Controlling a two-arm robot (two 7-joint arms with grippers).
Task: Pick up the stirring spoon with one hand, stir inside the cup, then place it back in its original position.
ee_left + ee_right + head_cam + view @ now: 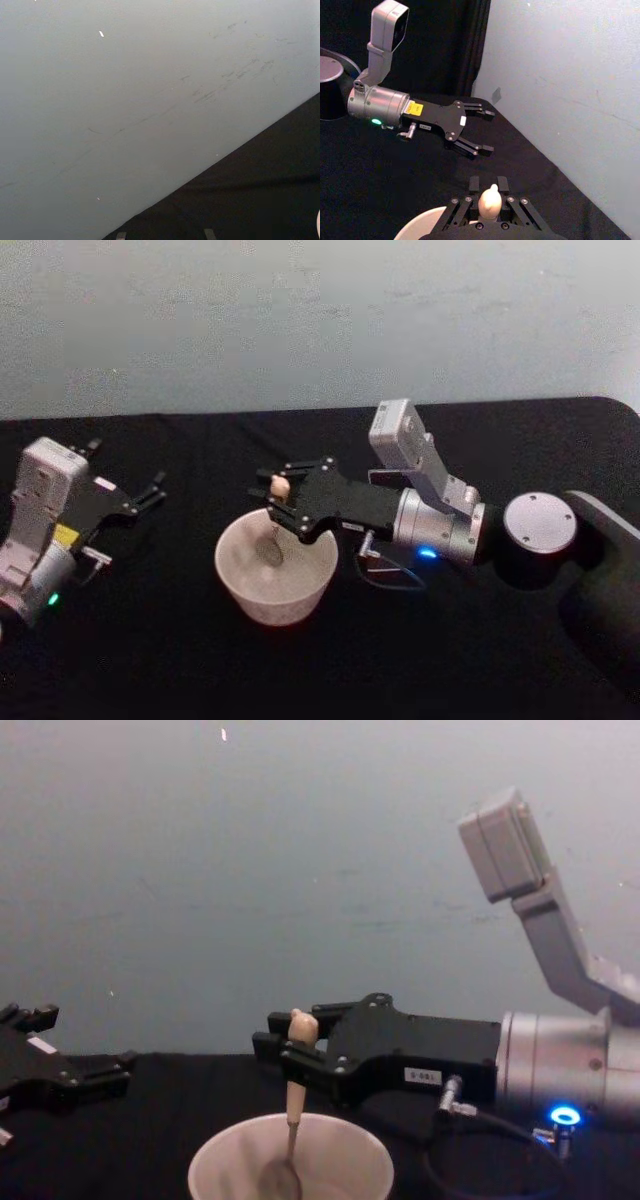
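The cream-white cup stands on the black table in front of me. My right gripper hovers over the cup's far rim, shut on the stirring spoon just below its knobby beige tip. The spoon hangs nearly upright, and its metal bowl is down inside the cup. In the right wrist view the knob of the spoon sticks up between my fingers, above the cup's rim. My left gripper rests open to the cup's left, apart from it. The original position is out of view.
A pale grey wall runs along the table's far edge. The black table lies bare around the cup. The left gripper points toward the wall, and my right arm's cable loops beside the cup.
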